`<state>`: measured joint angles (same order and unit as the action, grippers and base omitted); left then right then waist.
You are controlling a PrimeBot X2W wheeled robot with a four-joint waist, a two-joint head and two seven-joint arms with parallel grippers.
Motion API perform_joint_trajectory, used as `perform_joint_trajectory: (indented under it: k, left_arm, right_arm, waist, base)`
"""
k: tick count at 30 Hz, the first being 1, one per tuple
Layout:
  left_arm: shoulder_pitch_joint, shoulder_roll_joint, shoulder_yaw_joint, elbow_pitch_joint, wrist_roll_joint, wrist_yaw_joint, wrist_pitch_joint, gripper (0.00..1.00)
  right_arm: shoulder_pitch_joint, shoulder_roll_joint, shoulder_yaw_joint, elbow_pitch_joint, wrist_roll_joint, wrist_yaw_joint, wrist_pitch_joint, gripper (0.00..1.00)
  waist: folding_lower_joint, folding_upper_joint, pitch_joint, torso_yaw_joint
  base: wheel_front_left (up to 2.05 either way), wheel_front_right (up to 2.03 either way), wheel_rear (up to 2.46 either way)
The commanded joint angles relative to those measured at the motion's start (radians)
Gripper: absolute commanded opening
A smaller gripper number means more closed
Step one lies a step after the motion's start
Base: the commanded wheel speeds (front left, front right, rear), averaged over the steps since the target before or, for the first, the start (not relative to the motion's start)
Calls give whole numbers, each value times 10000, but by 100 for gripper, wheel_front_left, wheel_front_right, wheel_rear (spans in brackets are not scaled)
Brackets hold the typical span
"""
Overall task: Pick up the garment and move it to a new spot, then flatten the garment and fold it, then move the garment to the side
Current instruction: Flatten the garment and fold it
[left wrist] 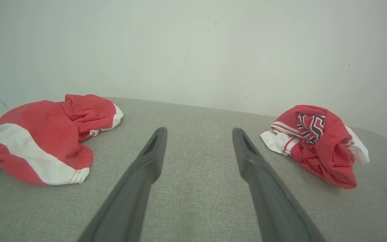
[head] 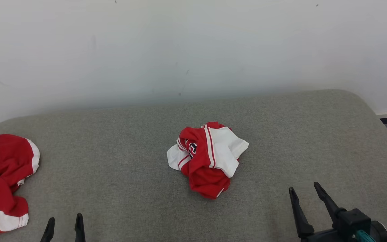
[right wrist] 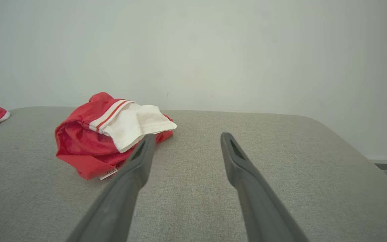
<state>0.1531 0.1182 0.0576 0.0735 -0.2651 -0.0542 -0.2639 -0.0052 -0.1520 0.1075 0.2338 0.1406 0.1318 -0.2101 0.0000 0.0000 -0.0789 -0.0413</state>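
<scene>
My right gripper point(head: 303, 187) and left gripper point(head: 65, 217) sit at the near edge, jaws spread and holding nothing, with the garment point(head: 207, 159) balled up mid-tabletop

The red-and-white garment lies crumpled on the grey cloth-covered tabletop point(head: 119, 141), ahead of both arms and between them: forward and to the left of my right jaws, forward and well to the right of my left jaws. I judge the right arm the nearer one; in its wrist view the bundle sits just off the inner finger, apart from it. The heap has no clear long axis, only slightly longer from far to near, with a white panel on top facing the right arm. A second red garment point(head: 2, 174) rests at the far left edge, and I take it as not the one to pick up
</scene>
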Motion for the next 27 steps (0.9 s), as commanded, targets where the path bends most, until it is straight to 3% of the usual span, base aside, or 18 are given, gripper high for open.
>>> perform_joint_trajectory:
  k: [1,8,17,27]
  left_arm:
    - [31,-57,23,47,103,-66,-8,100]
    - [-210,-239,-160,148,216,-217,-9,100]
    - [-664,-315,-435,279,367,-404,-9,100]
    - [-1287,-454,-755,419,383,-566,-9,100]
  right_arm:
    - [-263,-3,134,-54,70,-21,35,100]
    - [-1676,-197,1183,684,62,-21,685,100]
    - [-4133,47,2302,3859,111,-21,1798,100]
    - [-5785,59,3115,6504,18,-21,1322,100]
  waist:
    - [0,0,18,33]
    - [0,0,181,364]
    - [0,0,624,1178]
    - [0,0,1257,1925]
  base:
    - [0,0,0]
    - [0,0,0]
    - [0,0,0]
    - [0,0,0]
